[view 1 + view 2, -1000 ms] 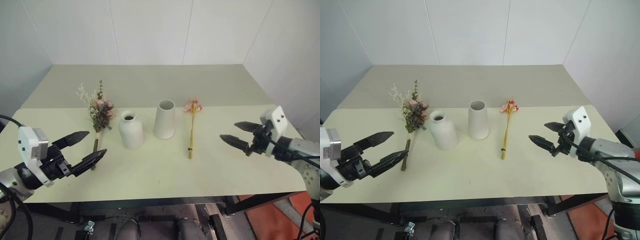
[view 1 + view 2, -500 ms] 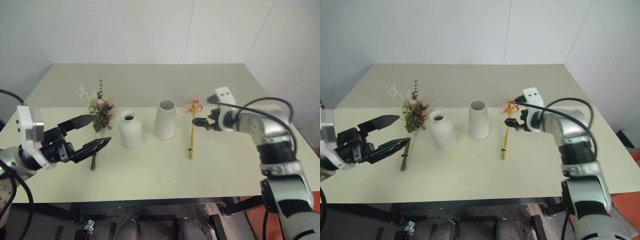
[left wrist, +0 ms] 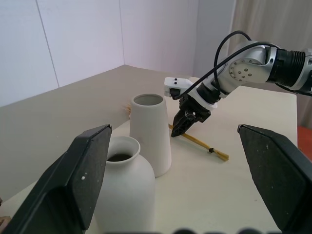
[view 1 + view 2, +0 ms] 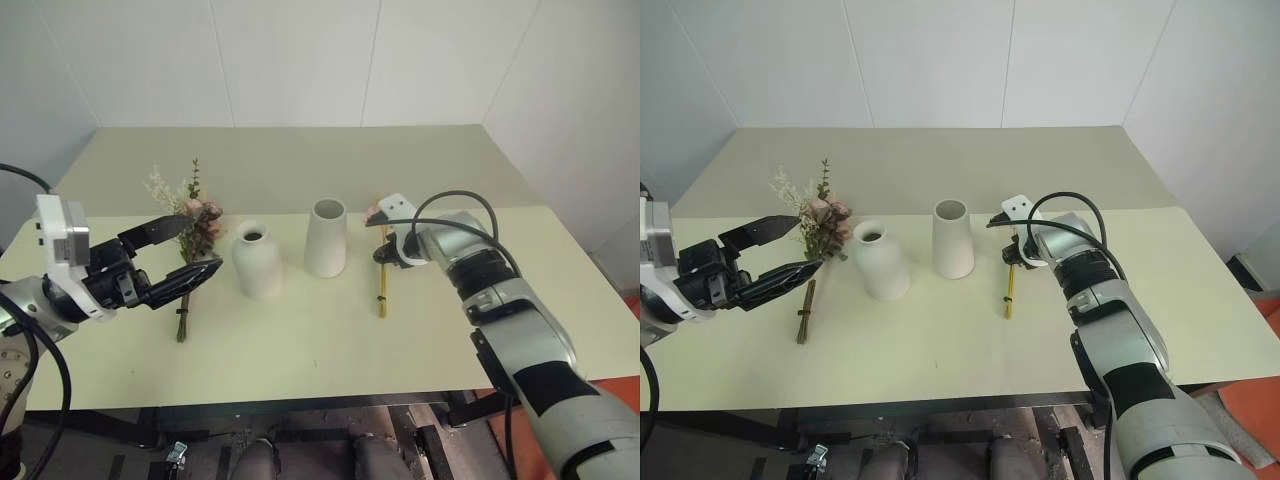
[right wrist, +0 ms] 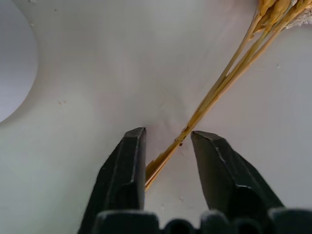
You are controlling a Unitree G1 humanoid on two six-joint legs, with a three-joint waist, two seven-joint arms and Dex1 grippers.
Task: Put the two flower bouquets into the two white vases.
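2 bouquets and 2 white vases lie on 1 pale table (image 4: pixel 300 350), in a row across its middle, well back from the near edge. In the left eye view the bushy bouquet (image 4: pixel 190 225) lies toward the left edge, its long axis running near to far, stem end toward the near edge and blooms toward the far edge. Next comes the short rounded vase (image 4: pixel 257 262), then the tall tapered vase (image 4: pixel 326 238), both upright. The thin yellow-stemmed bouquet (image 4: pixel 381 272) lies just right of the tall vase, also near to far, blossoms at the far end. The left gripper (image 4: pixel 180 260) hovers over the bushy bouquet's stem with jaws spread wide, holding nothing. The right gripper (image 4: pixel 384 255) is down at the thin bouquet's stem.

The left wrist view shows both vases side by side, the mouths open, and the right gripper tilted steeply down onto the yellow stem beyond the tall vase.

The right wrist view adds the closest look: 2 black fingers (image 5: pixel 124 170) straddle the yellow stems, narrowly parted; whether they pinch them I cannot tell.
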